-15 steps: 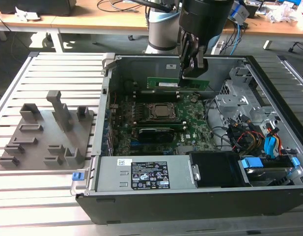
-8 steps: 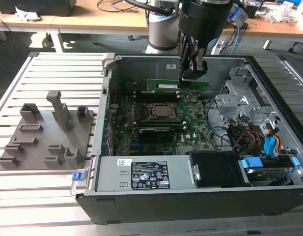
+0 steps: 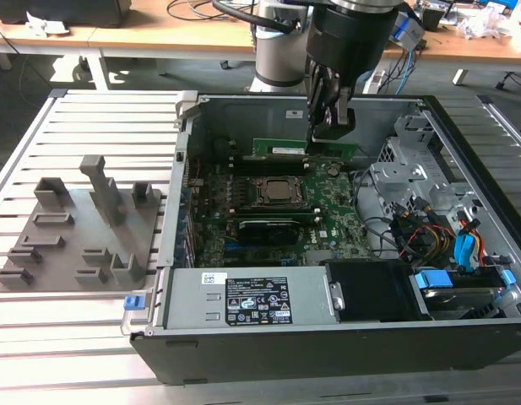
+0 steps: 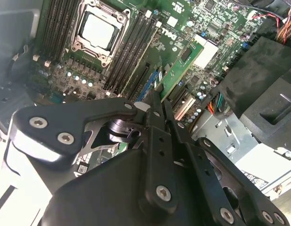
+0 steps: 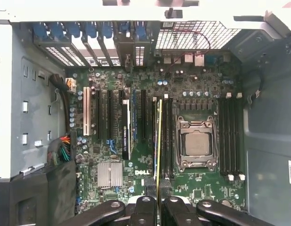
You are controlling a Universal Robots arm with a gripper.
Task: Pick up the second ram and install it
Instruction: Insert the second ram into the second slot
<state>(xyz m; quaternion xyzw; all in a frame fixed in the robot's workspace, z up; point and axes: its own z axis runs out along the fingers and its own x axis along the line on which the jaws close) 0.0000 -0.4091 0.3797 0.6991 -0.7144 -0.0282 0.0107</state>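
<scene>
My gripper [image 3: 324, 135] is shut on the second ram [image 3: 285, 149], a narrow green stick held on edge inside the open computer case. It hangs over the memory slots on the near side of the CPU socket [image 3: 273, 191]. The second wrist view shows the ram [image 4: 185, 63] reaching out from between the fingers [image 4: 154, 117] above the long black memory slots [image 4: 131, 52]. In the first wrist view the ram [image 5: 159, 141] is edge-on, lined up along the slots beside the socket [image 5: 198, 143]. Whether it touches a slot, I cannot tell.
A grey holder tray [image 3: 74, 228] lies on the slatted table at the exterior view's left. Within the case are the power supply [image 3: 252, 299], a drive cage with blue latches [image 3: 454, 283] and loose cables [image 3: 412, 236]. Case walls [image 3: 186, 152] close in around the board.
</scene>
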